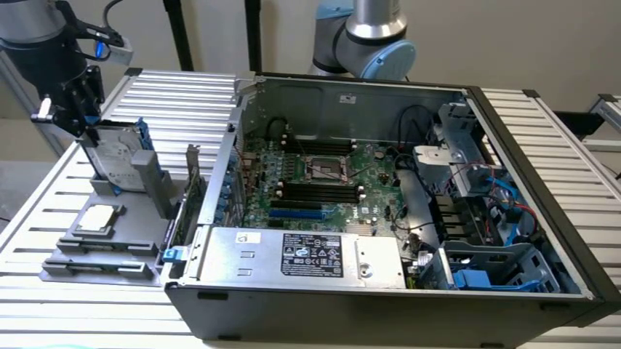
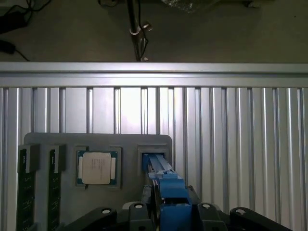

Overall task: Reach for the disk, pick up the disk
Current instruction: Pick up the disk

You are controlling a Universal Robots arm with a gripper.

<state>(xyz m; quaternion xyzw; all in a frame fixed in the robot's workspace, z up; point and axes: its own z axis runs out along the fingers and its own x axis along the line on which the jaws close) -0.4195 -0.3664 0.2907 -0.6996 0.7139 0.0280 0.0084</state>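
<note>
Gripper (image 1: pixel 90 129) sat astride upright disk (image 1: pixel 116 163), exterior view's upper left | closure: could not tell | risk judged: skewed bite might jam disk in holder (image 1: pixel 136 218)

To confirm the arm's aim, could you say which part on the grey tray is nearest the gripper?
The disk, standing on edge in its blue carrier at the gripper; the square chip lies flat, farther off.

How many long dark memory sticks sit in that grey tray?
2. One long dark memory stick lies along the grey plastic tray's edge; the other lies beside it, next to the square silver chip. None seem hidden.
</note>
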